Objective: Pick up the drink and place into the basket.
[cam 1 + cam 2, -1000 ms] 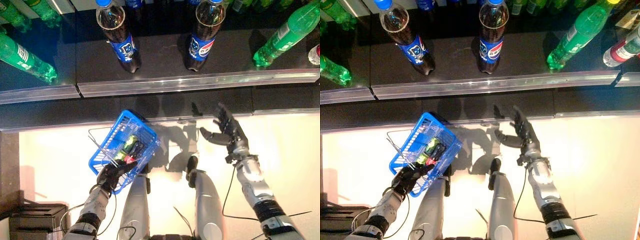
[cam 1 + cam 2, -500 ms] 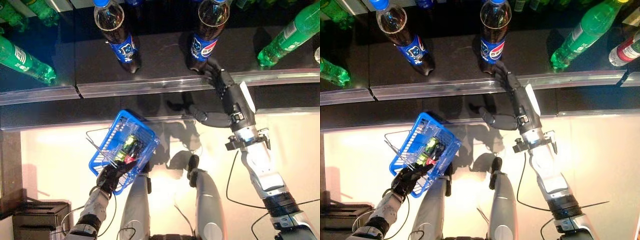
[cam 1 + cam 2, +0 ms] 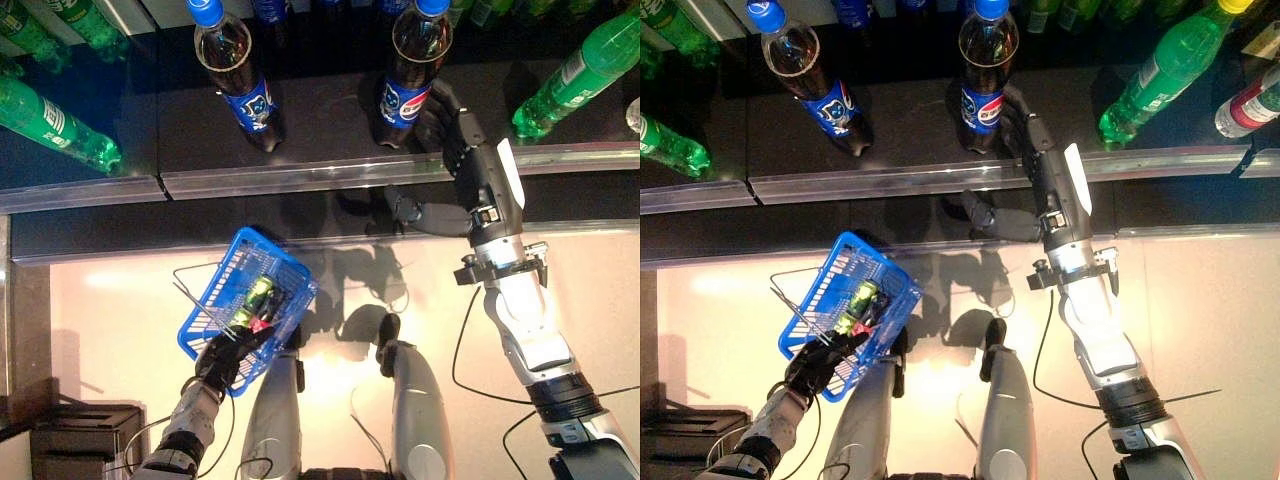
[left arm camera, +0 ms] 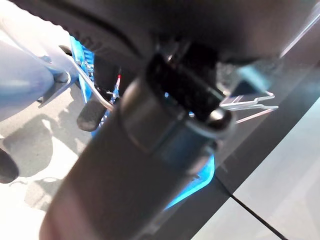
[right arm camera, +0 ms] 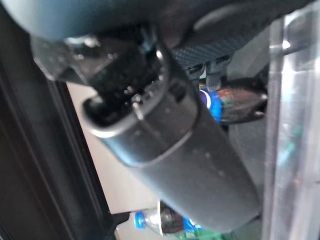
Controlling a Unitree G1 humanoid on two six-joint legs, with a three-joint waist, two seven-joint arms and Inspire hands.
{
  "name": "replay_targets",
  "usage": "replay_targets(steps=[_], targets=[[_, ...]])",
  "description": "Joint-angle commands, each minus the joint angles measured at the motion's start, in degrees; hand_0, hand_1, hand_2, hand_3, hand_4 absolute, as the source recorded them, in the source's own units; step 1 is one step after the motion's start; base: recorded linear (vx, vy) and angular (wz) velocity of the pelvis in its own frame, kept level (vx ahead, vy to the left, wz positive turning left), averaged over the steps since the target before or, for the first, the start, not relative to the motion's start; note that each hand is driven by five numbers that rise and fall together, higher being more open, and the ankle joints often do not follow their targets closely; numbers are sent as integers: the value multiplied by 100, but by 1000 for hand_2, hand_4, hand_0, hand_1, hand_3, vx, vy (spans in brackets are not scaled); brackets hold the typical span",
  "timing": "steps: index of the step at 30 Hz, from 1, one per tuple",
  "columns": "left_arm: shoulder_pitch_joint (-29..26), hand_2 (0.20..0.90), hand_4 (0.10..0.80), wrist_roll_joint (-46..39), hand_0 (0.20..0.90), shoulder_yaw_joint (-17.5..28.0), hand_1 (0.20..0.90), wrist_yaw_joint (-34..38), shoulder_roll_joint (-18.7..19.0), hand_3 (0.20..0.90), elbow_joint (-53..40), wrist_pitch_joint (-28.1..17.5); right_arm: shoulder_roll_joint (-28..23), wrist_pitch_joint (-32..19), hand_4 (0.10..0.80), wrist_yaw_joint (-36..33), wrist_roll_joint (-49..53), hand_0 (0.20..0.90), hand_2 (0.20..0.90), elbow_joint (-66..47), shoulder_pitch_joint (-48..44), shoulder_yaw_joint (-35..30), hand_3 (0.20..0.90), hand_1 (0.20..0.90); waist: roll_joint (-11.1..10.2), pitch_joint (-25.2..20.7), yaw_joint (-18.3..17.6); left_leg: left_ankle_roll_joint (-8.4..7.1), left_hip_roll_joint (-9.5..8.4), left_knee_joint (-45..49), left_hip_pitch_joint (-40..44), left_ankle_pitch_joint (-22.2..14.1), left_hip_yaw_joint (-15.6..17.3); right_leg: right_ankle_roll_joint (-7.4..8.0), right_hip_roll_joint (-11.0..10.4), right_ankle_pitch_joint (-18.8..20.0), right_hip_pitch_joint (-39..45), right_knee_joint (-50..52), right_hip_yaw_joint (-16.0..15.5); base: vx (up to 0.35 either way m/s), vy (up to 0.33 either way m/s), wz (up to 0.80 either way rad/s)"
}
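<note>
— What sort of place?
— Looks like a shop: dark shelf [image 3: 300,110] with a metal edge strip, stocked with cola bottles [image 3: 232,65] and green soda bottles [image 3: 575,70] in rows.
— Anything else?
— Blue shopping basket [image 3: 225,290] carried over the pale floor [image 3: 120,300].

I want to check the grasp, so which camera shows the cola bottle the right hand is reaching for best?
The right eye view: the cola bottle shows whole, upright on the shelf, with the right hand beside it. The left eye view shows the same. The right wrist view shows only a blurred part; the left wrist view shows none.
</note>
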Motion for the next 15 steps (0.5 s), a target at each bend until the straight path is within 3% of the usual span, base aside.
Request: replay_targets(steps=[1,15], targets=[[485,300,100,-166,300,-200,300,-318,216,200,-467,-383,-220,-641,800,-323,121,900,900,-406,-681,-318,900,900,53,-216,100,272,64,183,-33,-13,7,440,-362,288,532,-618,-152,0,0,0],[464,300,100,-83,300,-345,300,-242,234,200,-618,-262,-285,-503,800,-709,303,900,900,310,-1184,-412,900,900,95,-148,251,303,13,134,74,-3,-62,426,-402,337,743,-757,-292,16,-12,5]])
